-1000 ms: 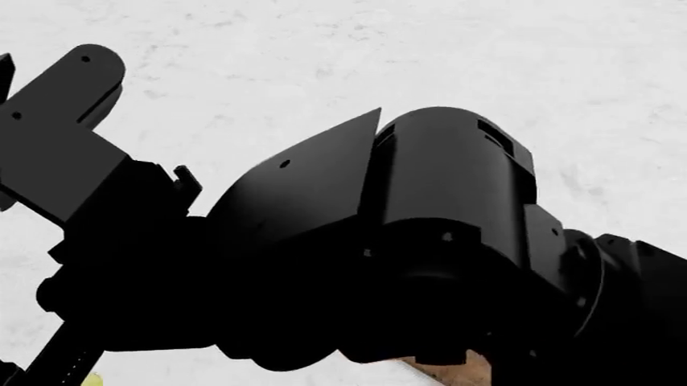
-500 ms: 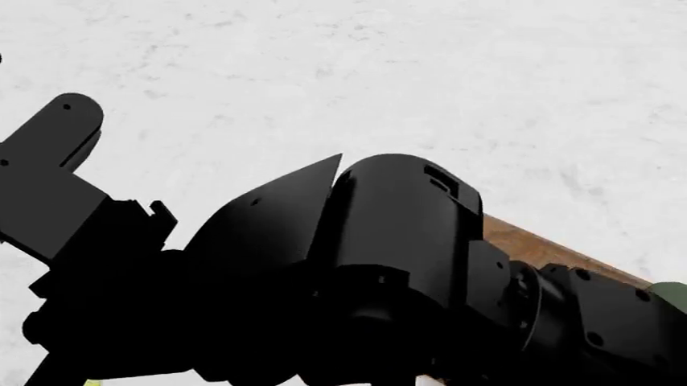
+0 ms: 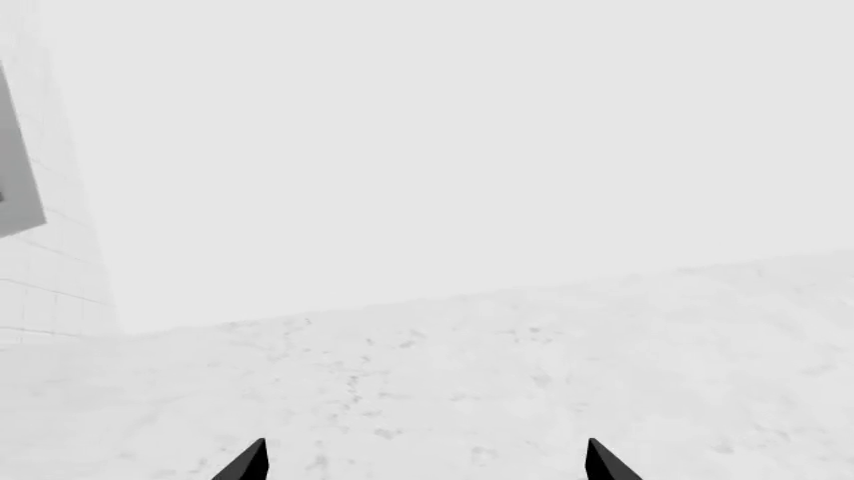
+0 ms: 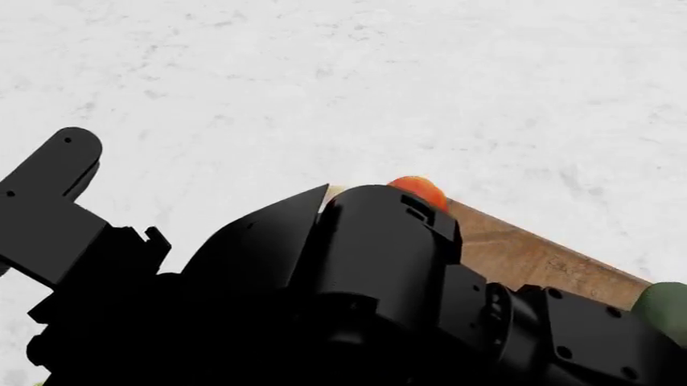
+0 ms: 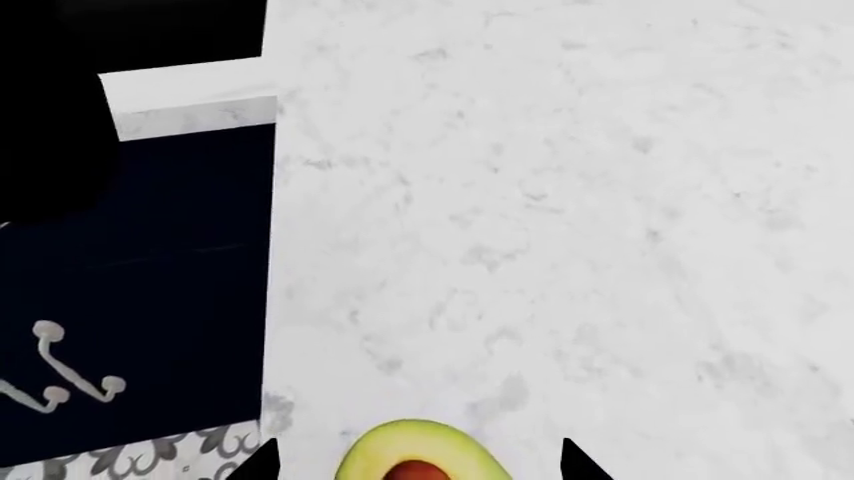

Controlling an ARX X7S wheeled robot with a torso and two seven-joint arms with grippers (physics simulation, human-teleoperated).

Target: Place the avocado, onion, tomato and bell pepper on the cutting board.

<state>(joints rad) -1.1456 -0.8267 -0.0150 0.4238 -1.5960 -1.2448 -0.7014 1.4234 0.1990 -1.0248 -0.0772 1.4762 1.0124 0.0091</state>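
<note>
Head view: tomato (image 4: 417, 191) rests on cutting board (image 4: 536, 259), centre-right, behind the arm. Right wrist view: avocado (image 5: 416, 454) lies between spread right fingers (image 5: 256, 462), bottom centre, on desk (image 5: 561, 200). Left fingers (image 3: 247, 463) spread wide, empty.

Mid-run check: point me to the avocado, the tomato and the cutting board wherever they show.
avocado (image 5: 416, 452), right wrist view, on the yellow-green cut flesh above the pit.
tomato (image 4: 419, 191), head view, on the red top showing above the arm.
cutting board (image 4: 532, 257), head view, on the bare brown wood.

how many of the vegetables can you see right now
4: tomato at the cutting board's far end, onion just left of it, avocado between the right end effector's fingertips, something green at board's right. Others may be hidden.
</note>
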